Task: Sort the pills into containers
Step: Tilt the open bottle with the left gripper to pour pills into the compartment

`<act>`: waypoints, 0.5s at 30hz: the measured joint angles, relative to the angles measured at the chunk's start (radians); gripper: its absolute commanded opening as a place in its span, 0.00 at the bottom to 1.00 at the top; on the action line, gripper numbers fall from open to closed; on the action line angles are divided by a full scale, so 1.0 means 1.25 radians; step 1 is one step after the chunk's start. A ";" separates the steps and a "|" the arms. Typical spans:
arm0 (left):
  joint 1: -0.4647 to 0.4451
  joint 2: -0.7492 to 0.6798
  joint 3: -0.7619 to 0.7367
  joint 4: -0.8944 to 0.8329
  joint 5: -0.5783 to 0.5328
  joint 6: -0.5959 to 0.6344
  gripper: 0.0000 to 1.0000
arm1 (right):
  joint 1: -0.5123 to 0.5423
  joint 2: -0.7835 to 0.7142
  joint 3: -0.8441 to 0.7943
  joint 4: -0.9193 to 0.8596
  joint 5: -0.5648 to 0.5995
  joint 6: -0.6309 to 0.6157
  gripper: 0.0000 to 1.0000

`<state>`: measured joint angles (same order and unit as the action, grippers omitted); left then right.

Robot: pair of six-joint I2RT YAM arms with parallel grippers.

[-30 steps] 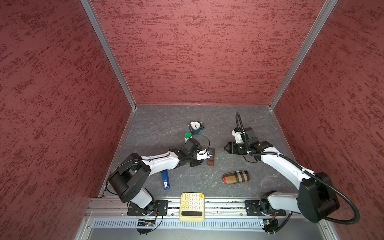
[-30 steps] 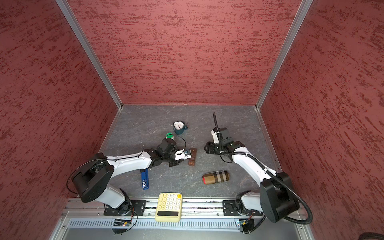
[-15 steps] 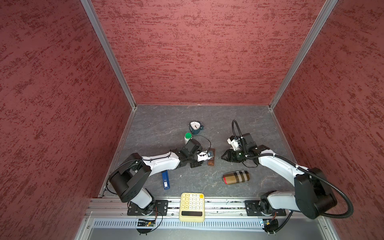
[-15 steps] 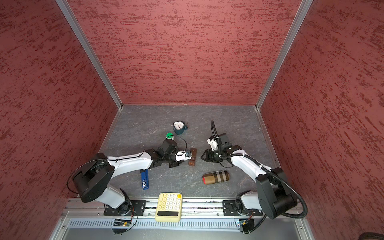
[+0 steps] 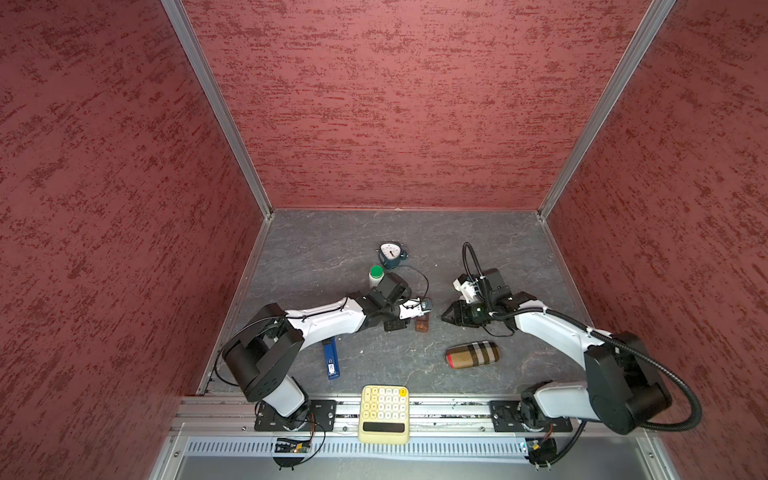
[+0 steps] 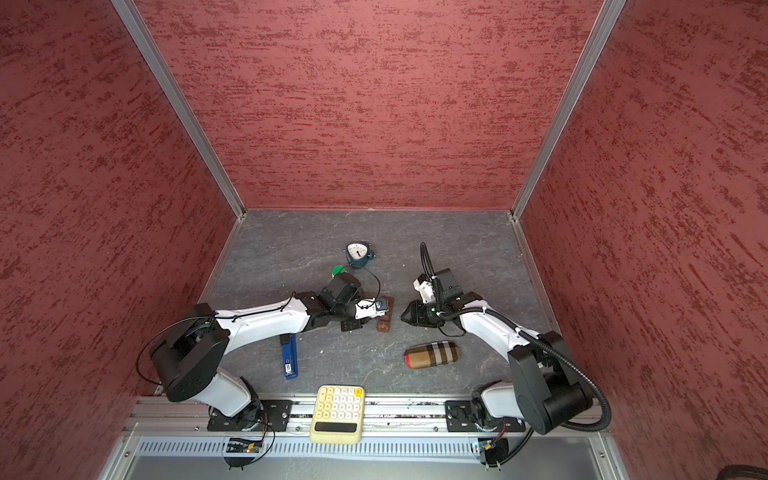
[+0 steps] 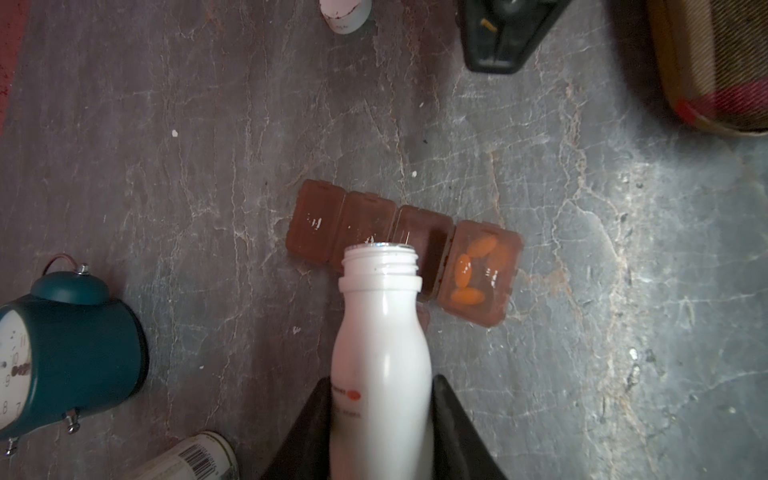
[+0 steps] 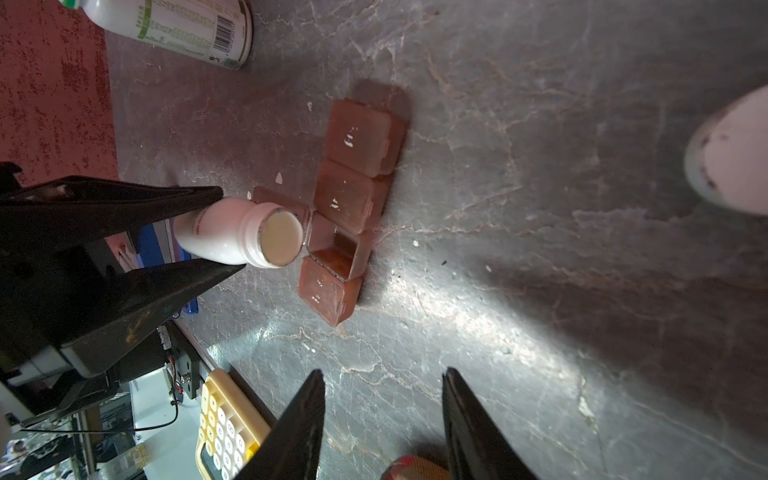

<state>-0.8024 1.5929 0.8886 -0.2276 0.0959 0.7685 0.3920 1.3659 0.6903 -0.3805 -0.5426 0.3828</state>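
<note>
The left gripper [image 7: 381, 386] is clamped on the lower body of a white bottle [image 7: 380, 332]. The bottle has no cap and is tipped nearly level, with its mouth at the edge of the pill box [image 7: 320, 224]. The pill box is a brown strip of 4 small compartments with white marks. It lies flat on the desk [image 5: 332, 241] near the middle, between the 2 arms.

In the right wrist view 1 compartment [image 8: 336, 249], next to an end one, stands open, its lid folded back under the bottle's mouth. The other 3 are shut. In the left wrist view 3 orange pills [image 7: 462, 269] show through the lid of the end compartment beside the open one.

The right gripper [image 8: 382, 399] has its jaws apart and holds nothing. It sits low over the desk, near the pill box on the side away from the bottle, not touching it.

A plaid case [image 5: 472, 354] lies near the front, in front of the right gripper. A teal alarm clock [image 5: 390, 253] and a green-capped bottle [image 5: 376, 275] stand beyond the left gripper. A blue oblong thing [image 5: 330, 359] lies by the left arm, and a yellow calculator [image 5: 384, 413] rests on the front rail.
</note>
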 measured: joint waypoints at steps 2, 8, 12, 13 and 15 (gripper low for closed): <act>-0.003 0.009 0.012 -0.017 -0.005 0.003 0.00 | 0.000 0.002 -0.002 0.006 0.000 0.000 0.47; -0.011 0.020 0.050 -0.083 -0.023 0.009 0.00 | 0.002 0.004 -0.022 0.023 0.000 0.002 0.46; -0.015 0.020 0.077 -0.116 -0.028 0.012 0.00 | 0.005 0.012 -0.031 0.030 -0.001 0.005 0.46; -0.016 0.020 0.083 -0.125 -0.028 0.012 0.00 | 0.005 0.013 -0.031 0.031 -0.002 0.005 0.46; -0.018 0.021 0.093 -0.143 -0.030 0.012 0.00 | 0.007 0.014 -0.031 0.036 -0.002 0.006 0.46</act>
<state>-0.8253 1.6196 1.0054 -0.4065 0.0582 0.7837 0.4007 1.3838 0.6510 -0.3351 -0.5457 0.3908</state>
